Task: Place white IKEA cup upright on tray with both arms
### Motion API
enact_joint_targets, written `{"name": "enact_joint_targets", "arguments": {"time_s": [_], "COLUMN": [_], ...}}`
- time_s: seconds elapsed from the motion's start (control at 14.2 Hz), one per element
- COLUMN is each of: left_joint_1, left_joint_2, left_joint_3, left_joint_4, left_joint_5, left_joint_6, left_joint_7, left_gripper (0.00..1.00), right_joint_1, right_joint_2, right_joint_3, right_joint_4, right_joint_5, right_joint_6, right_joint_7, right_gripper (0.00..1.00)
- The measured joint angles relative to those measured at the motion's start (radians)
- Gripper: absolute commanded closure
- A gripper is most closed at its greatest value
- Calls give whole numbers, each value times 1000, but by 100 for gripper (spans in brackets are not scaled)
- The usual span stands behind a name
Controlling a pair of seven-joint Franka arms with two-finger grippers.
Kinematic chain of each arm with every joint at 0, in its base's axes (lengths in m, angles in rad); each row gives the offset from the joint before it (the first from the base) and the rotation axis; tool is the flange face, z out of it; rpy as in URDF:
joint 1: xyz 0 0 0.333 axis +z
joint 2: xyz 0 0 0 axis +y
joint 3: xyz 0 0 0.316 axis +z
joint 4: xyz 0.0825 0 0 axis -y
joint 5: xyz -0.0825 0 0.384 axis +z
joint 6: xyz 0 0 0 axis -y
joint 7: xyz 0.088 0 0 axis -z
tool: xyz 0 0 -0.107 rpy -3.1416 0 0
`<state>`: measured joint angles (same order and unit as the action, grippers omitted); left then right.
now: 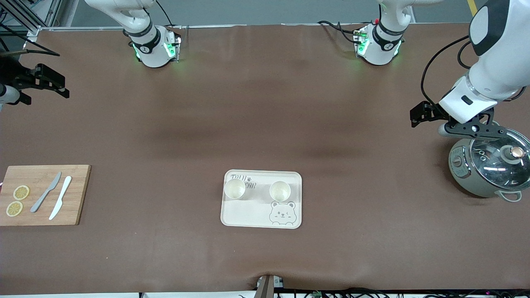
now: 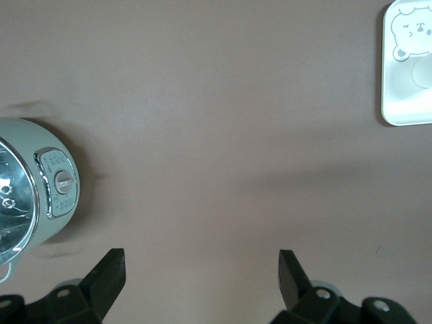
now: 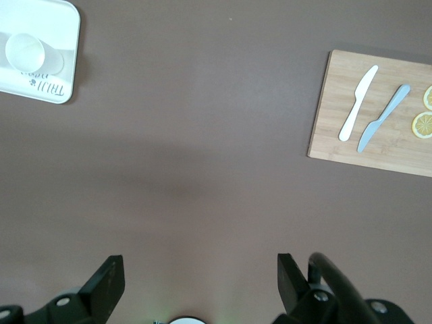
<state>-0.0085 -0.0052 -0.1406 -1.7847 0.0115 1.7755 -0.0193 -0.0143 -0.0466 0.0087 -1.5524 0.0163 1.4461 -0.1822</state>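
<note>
**Both cups upright on the tray, arms parked wide**

Two white round cups (image 1: 234, 188) (image 1: 280, 191) stand apart on the cream rounded bear-printed tray (image 1: 261, 215), lower centre. Left gripper (image 2: 201, 270) hangs spread over bare mat beside the pot; right gripper (image 3: 200, 270) likewise splayed, empty (apparently waiting clear)

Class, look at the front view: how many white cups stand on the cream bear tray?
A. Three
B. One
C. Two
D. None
C: two upright cups stand side by side on the tray, along its edge farther from the front camera.
</note>
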Motion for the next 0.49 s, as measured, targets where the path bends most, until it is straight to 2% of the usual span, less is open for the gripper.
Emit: {"name": "enact_joint_targets", "arguments": {"time_s": [0.49], "left_joint_1": [0], "left_joint_2": [0], "left_joint_3": [0], "left_joint_4": [0], "left_joint_5": [0], "left_joint_6": [0], "left_joint_7": [-17], "left_gripper": [0], "right_joint_1": [0], "right_joint_2": [3], "right_joint_3": [1], "right_joint_4": [0], "right_joint_5": [0], "right_joint_6": [-3], "right_joint_7": [0], "right_gripper": [0]}}
